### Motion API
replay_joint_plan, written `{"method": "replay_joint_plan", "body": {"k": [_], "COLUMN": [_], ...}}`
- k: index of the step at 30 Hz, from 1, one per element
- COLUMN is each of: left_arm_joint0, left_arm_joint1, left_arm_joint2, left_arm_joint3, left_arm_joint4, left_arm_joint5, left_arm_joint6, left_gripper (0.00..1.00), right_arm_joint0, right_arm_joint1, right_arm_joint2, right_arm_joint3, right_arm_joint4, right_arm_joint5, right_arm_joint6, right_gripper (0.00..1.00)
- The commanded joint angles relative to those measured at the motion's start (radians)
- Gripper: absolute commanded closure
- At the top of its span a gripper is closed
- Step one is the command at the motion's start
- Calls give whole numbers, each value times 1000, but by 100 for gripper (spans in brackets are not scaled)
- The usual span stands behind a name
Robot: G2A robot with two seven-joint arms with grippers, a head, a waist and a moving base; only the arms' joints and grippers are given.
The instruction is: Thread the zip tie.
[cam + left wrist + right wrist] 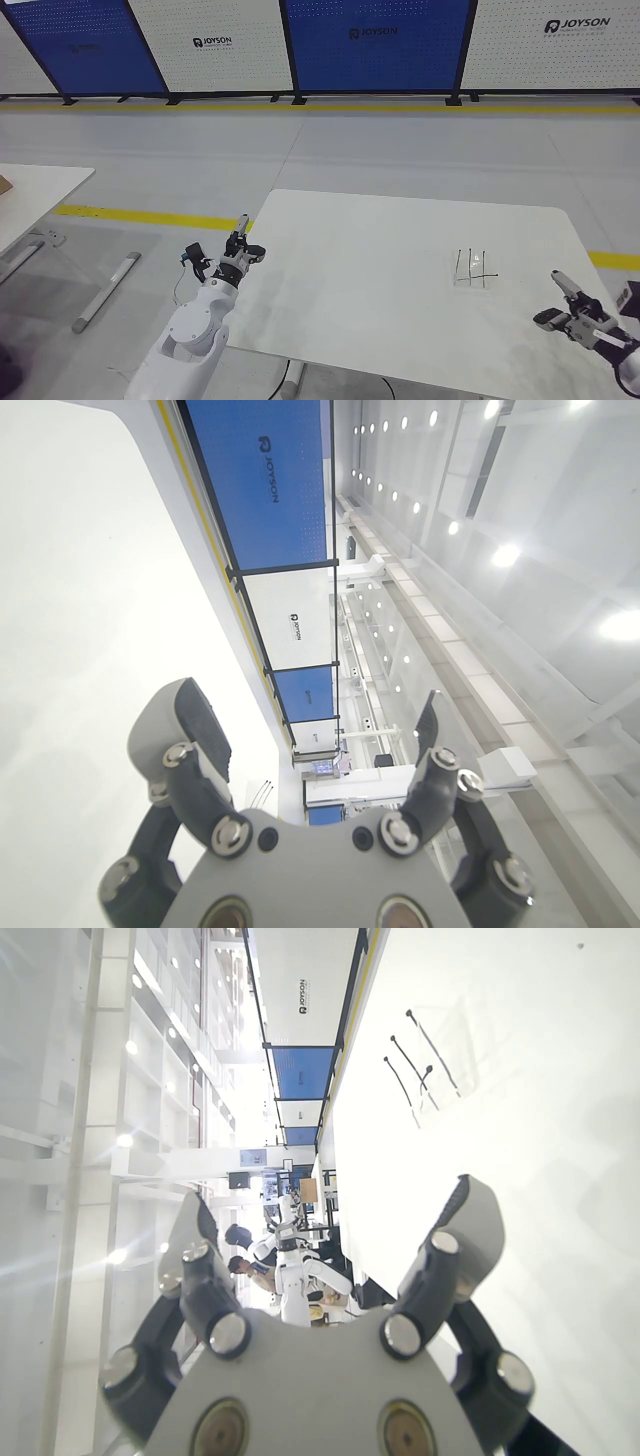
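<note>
1. Top view puts the left gripper (250, 236) at the left edge of the table (380, 300), nearer the far-left corner. Its fingers stand apart with nothing between them.
2. The right gripper (553, 300) hangs over the table, just inside the right edge. Its jaws are also spread wide and empty.
3. The zip ties (471, 266) lie toward the right edge, on a clear plastic sheet (465, 281). They are near the right gripper and well apart from the left one. No threading has begun.
4. Risks, as I judge them:
   - The straps are thin and lie flat, so a pinch from above could close on the table surface and miss the tie.
   - One tie crosses the others, so lifting one may drag a neighbour along.
   - The sheet underneath looks slick and light. It may slide or come up with the tie.
   - The head's slot is tiny, so a small tilt of the tail would make it miss or buckle.
5. Materials:
   - The ties are black, slender and flexible-looking, each ending in a small blocky head. Three run roughly parallel.
   - The sheet is transparent and faintly creased.
   - The table is smooth, matte white with rounded corners.
   - The fingers are grey metal with dark ribbed pads.
</note>
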Motion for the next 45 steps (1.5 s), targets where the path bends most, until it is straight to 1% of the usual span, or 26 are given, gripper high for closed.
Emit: {"method": "replay_joint_plan", "body": {"k": [1,6,8,10,11,12,13,15,16,18,21,23,25,26,40,41,42,43,45], "left_arm_joint0": [0,0,0,0,0,0,0,0,0,0,0,0,0,0,0,0,0,0,0], "left_arm_joint1": [0,0,0,0,0,0,0,0,0,0,0,0,0,0,0,0,0,0,0], "left_arm_joint2": [0,0,0,0,0,0,0,0,0,0,0,0,0,0,0,0,0,0,0], "left_arm_joint3": [0,0,0,0,0,0,0,0,0,0,0,0,0,0,0,0,0,0,0], "left_arm_joint4": [0,0,0,0,0,0,0,0,0,0,0,0,0,0,0,0,0,0,0], "left_arm_joint5": [0,0,0,0,0,0,0,0,0,0,0,0,0,0,0,0,0,0,0], "left_arm_joint6": [0,0,0,0,0,0,0,0,0,0,0,0,0,0,0,0,0,0,0], "left_gripper": [0,0,0,0,0,0,0,0,0,0,0,0,0,0,0,0,0,0,0], "right_arm_joint0": [0,0,4,41,72,97,131,206,231,279,336,383,441,459,459,464,484,506,570], "right_arm_joint1": [0,0,2,13,22,27,34,51,57,74,103,123,137,140,140,140,138,136,138], "right_arm_joint2": [0,0,-12,6,27,34,39,57,45,-9,-98,-163,-208,-214,-214,-223,-257,-277,-313], "right_arm_joint3": [0,0,-4,46,92,126,163,250,269,301,332,361,417,439,439,426,445,474,531], "right_arm_joint4": [0,0,1,25,33,49,73,66,56,58,22,-20,-74,-106,-106,-125,-145,-122,-158], "right_arm_joint5": [0,0,-10,-36,-43,-37,-27,-39,-41,-48,-50,-54,-36,-24,-24,-47,-100,-113,-146], "right_arm_joint6": [-3,-3,44,189,265,329,417,525,541,541,541,541,541,525,525,524,541,541,541], "right_gripper": [0,0,0,0,0,0,0,0,0,0,0,0,0,0,0,0,0,0,0]}}
